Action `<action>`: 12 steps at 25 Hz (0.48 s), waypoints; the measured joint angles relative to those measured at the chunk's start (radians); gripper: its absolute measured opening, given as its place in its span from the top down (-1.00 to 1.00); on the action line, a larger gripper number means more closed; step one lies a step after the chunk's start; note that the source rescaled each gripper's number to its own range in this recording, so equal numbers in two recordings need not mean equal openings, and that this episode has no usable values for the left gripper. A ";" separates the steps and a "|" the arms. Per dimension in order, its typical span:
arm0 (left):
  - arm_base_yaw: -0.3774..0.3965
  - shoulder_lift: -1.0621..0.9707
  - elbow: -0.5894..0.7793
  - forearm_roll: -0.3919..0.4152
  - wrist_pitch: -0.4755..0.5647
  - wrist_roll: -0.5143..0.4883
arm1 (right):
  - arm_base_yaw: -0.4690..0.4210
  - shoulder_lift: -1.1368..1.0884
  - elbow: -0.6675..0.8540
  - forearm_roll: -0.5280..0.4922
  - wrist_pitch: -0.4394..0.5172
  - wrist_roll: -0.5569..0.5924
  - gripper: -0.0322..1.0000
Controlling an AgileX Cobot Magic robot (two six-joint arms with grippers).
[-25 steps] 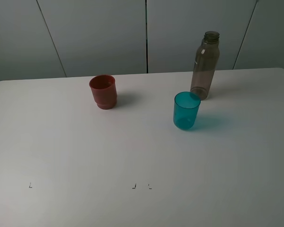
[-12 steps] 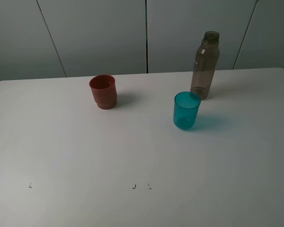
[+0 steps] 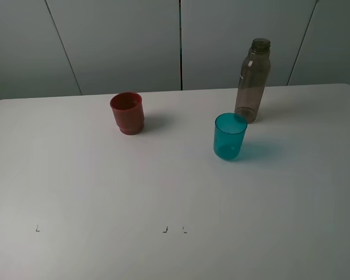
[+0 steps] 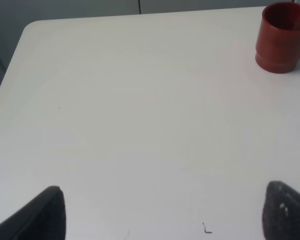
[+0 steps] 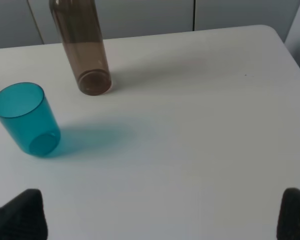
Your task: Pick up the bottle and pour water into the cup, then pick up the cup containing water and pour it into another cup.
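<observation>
A white table (image 3: pixel 175 192) under grey wall panels. Both grippers hang low over its near edge, jaws spread wide and empty — the left gripper (image 4: pixel 162 212) with the red cup (image 4: pixel 284 37) well ahead, the right gripper (image 5: pixel 160 217) with the teal cup (image 5: pixel 26 119) and bottle (image 5: pixel 85 47) ahead, upright, apart.

We see the near half of the white bench (image 3: pixel 105 192) bare. At the far side stand three obstacles: the red-brown cup (image 3: pixel 127 113) left of centre, the teal tumbler (image 3: pixel 230 136) right of centre, and the smoky bottle (image 3: pixel 253 80) just behind it. A wide gap separates the two cups.
</observation>
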 joint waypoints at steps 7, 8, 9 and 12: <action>0.000 0.000 0.000 0.000 0.000 0.000 | 0.036 0.000 0.003 -0.019 0.000 0.011 -1.00; 0.000 0.000 0.000 0.000 0.000 0.000 | 0.036 0.000 0.004 -0.019 -0.002 0.013 -1.00; 0.000 0.000 0.000 0.000 0.000 0.000 | 0.036 0.000 0.004 -0.020 -0.002 0.013 -1.00; 0.000 0.000 0.000 0.000 0.000 0.000 | 0.036 -0.002 0.004 -0.020 -0.002 0.013 -1.00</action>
